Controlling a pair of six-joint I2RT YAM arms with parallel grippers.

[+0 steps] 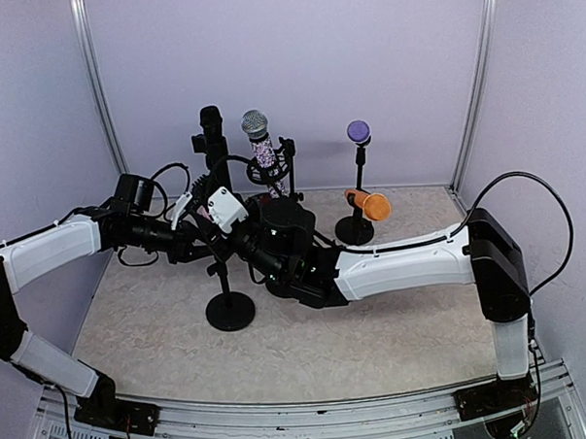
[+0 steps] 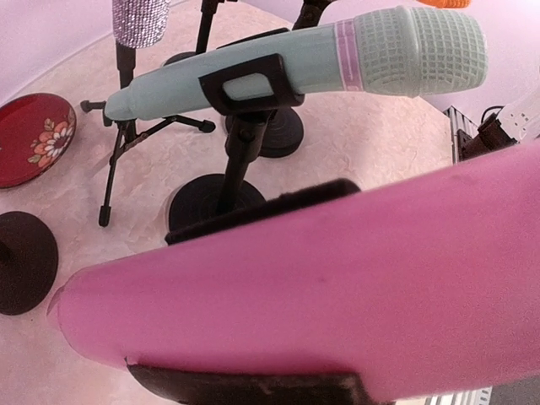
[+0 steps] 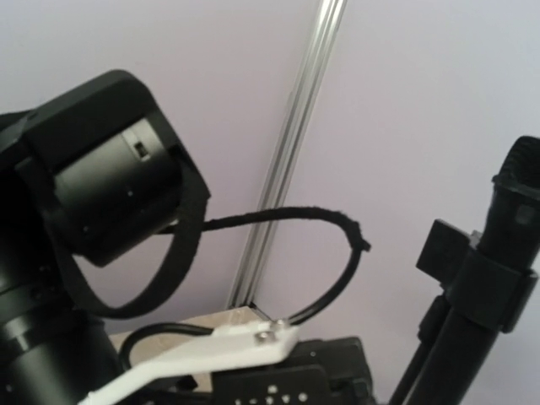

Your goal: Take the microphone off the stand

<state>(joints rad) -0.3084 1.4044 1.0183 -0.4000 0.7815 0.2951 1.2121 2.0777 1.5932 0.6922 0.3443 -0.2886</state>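
Observation:
My left gripper is shut on a pink microphone. The microphone fills the left wrist view, with one black finger above it and the other below. In the top view only a bit of pink shows at the gripper, above a black stand with a round base. My right gripper reaches in from the right, close to the stand's pole and the left gripper. Its fingers do not show in its own wrist view, so its state is unclear.
A light teal microphone sits clipped on a round-based stand. At the back are a black microphone, a sparkly silver one on a tripod, a purple one and an orange one. A red plate lies nearby.

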